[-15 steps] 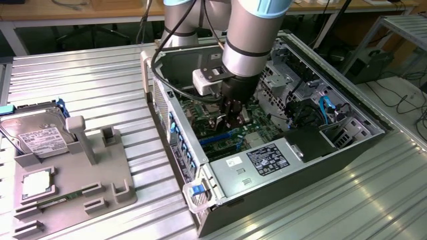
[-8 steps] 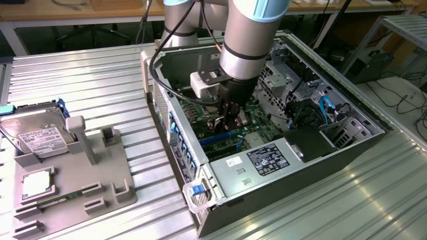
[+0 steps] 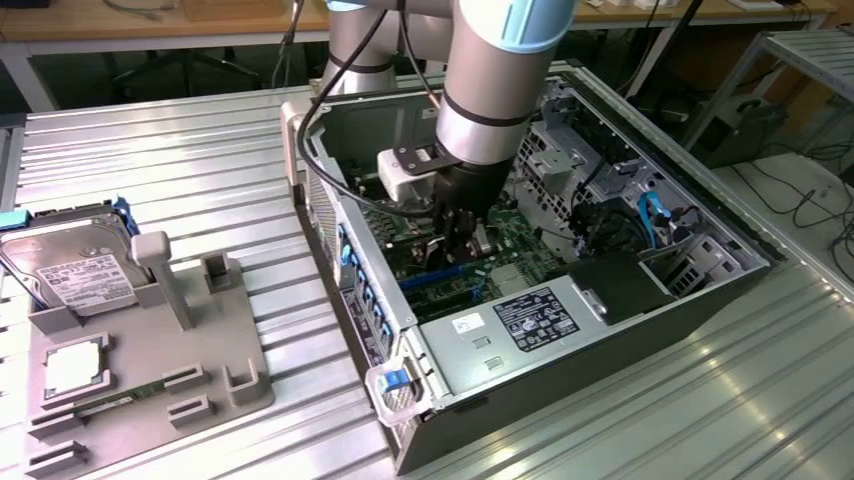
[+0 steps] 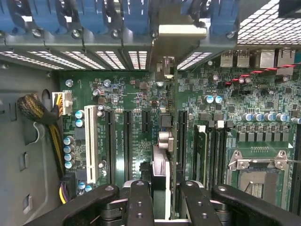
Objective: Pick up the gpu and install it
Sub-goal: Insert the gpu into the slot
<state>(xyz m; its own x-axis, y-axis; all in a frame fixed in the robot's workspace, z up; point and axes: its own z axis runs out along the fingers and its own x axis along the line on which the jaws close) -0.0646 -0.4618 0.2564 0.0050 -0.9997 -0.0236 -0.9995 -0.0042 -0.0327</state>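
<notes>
Gripper (image 4: 162, 197) clamped on gpu (image 4: 162, 141) top edge, card upright over motherboard (image 4: 141, 94) slot, bracket at 12 o'clock; stiff, light, fragile board, edge-hold safest.

Robotics lab or workshop, ribbed metal bench (image 3: 200, 150), open desktop computer case (image 3: 694, 300) at centre, grey parts fixture (image 3: 200, 350) at 8 o'clock, wooden desks (image 3: 80, 25) at 12 o'clock, cables on floor (image 3: 814, 200) at 3 o'clock.

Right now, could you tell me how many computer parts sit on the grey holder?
3: a hard drive at the far end of the holder, a square processor mid-way, a memory stick nearer the camera. Others may be hidden.
</notes>
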